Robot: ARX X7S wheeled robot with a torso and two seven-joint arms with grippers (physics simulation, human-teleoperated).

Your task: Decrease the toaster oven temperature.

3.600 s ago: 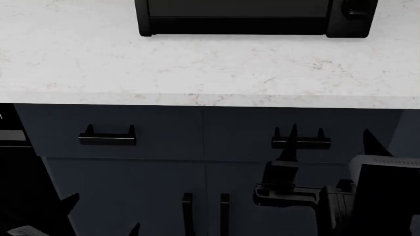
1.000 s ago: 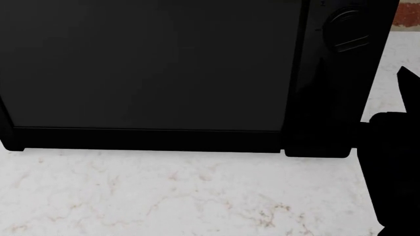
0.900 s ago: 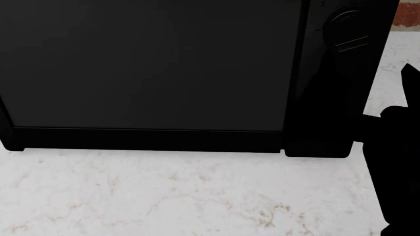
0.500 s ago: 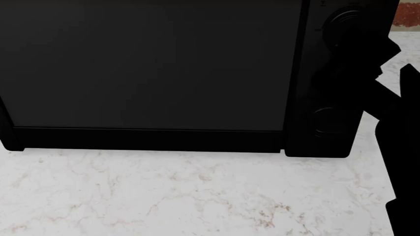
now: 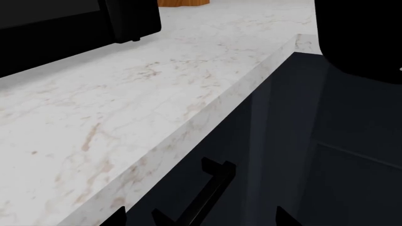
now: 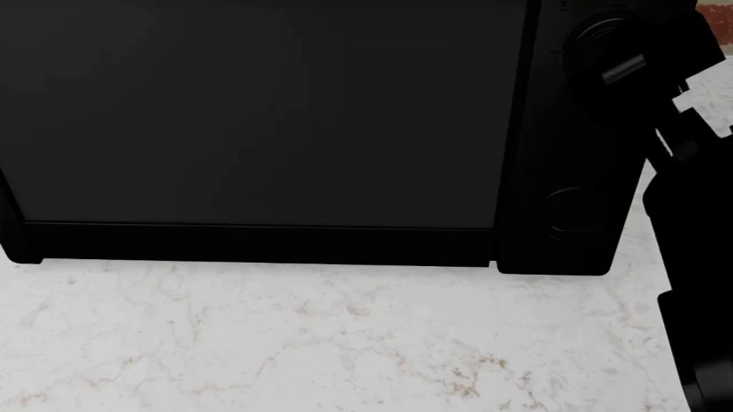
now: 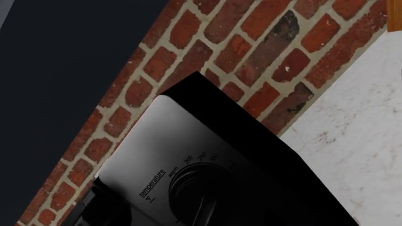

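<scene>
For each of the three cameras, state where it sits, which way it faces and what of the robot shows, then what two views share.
Head view: high on the robot, facing the wide matte-black toaster oven on the white marble counter; the right arm's dark claw reaches its knob strip.
Left wrist view: low at the counter edge, above the dark cabinet fronts; two dark claw tips show at the bottom edge.
Right wrist view: close on the round black temperature knob, red brick wall behind; no fingers show.
All share the oven.

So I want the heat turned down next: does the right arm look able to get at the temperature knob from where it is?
Probably yes. The right arm is raised beside the toaster oven, its end overlapping the upper knob, and its wrist camera shows the knob marked temperature unobstructed. Actual contact can't be seen.
</scene>
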